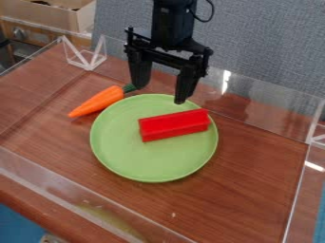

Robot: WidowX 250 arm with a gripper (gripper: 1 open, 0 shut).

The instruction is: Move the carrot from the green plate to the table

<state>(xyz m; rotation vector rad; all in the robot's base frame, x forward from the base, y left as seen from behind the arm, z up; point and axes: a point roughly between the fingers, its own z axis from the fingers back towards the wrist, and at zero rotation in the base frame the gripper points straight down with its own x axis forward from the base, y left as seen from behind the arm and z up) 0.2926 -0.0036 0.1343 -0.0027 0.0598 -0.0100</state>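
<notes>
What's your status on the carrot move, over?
Gripper open, empty, hovering over green plate's far rim. Carrot on the table beside the plate's left edge. Red block on plate, not in the way.

Grey wall [273, 38] behind, cardboard boxes [57, 14] upper left.
</notes>
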